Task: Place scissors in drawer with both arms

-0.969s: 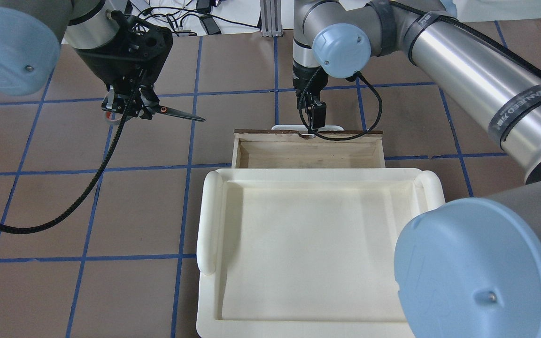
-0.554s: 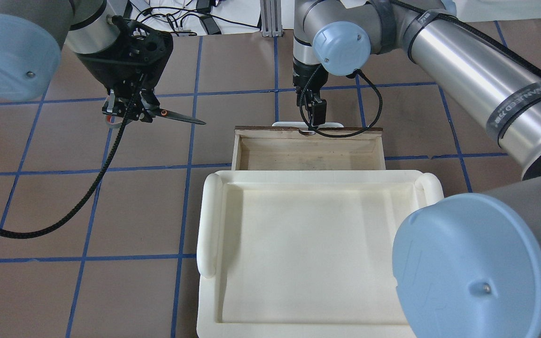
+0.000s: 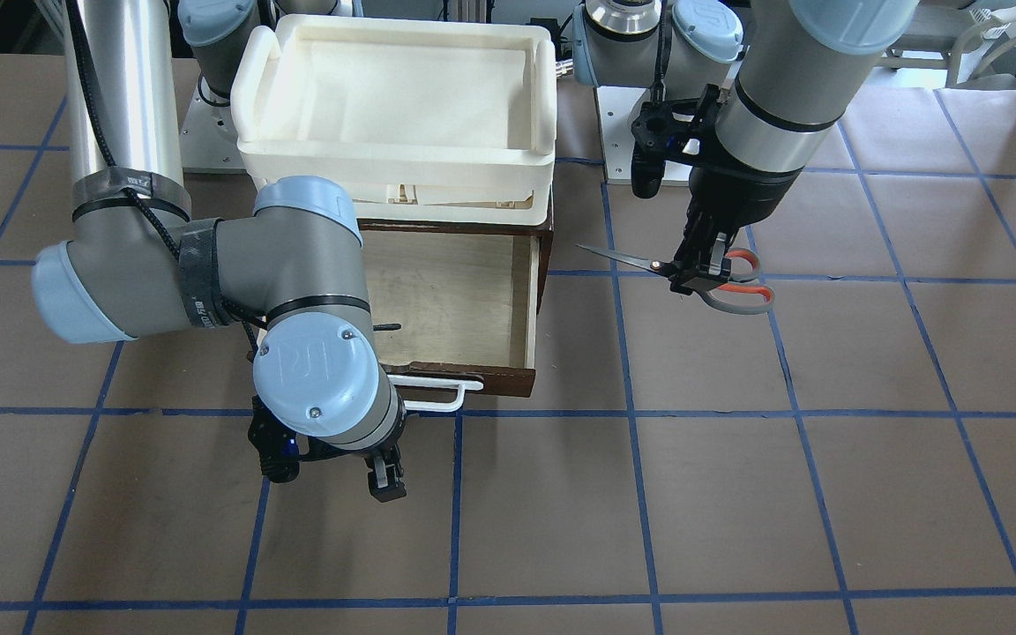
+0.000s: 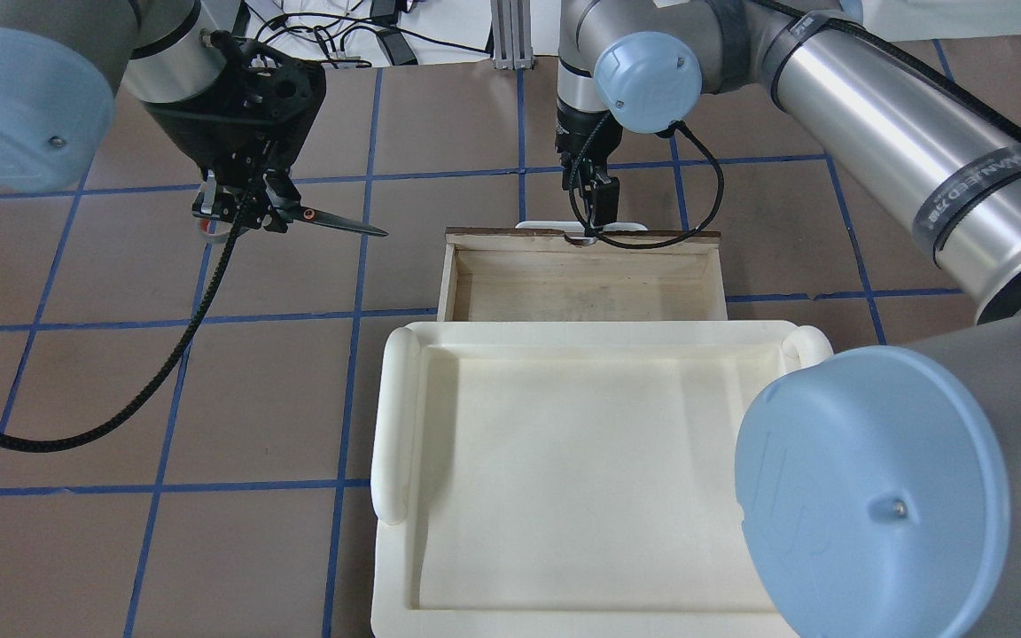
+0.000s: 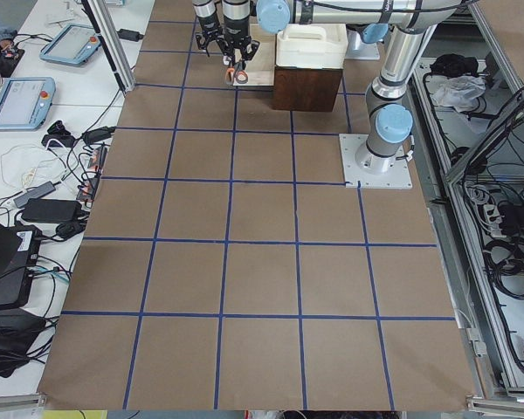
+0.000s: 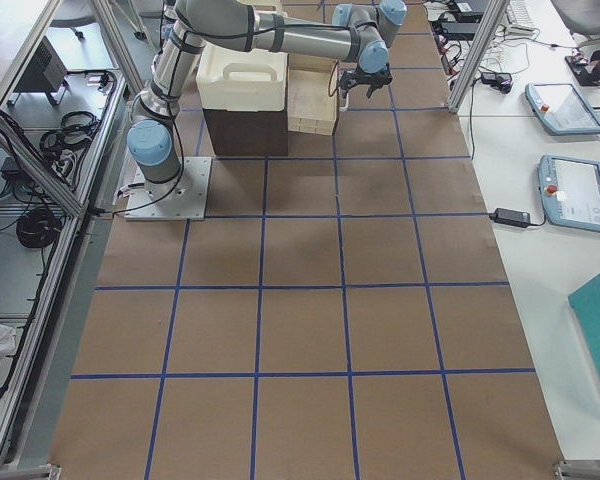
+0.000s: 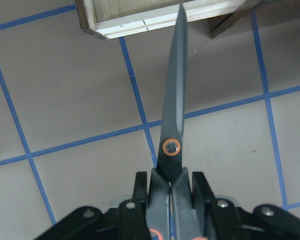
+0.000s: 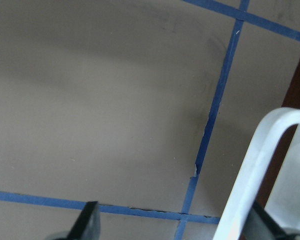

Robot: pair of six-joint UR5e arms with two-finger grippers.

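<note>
My left gripper (image 4: 243,211) is shut on the scissors (image 4: 338,222) near their pivot and holds them level above the table, to the left of the drawer. The front-facing view shows the gripper (image 3: 700,275) and the grey, orange-lined handles (image 3: 742,284). In the left wrist view the dark blades (image 7: 172,110) point at the drawer's side. The drawer (image 4: 475,292) stands pulled out, its pale wood interior (image 3: 446,291) empty. My right gripper (image 4: 596,215) is open at the white loop handle (image 3: 437,404). The handle (image 8: 252,175) lies just inside one finger (image 8: 264,224).
A cream-white foam tray (image 4: 393,416) sits on the dark cabinet above the drawer, also in the front-facing view (image 3: 545,97). The brown table has blue tape lines (image 4: 360,266). Cables lie at the far table edge (image 4: 342,35).
The drawer's front has slid farther from the cabinet, so the drawer is open wider, and my right gripper moved with the handle. My left gripper with the scissors barely shifted.
</note>
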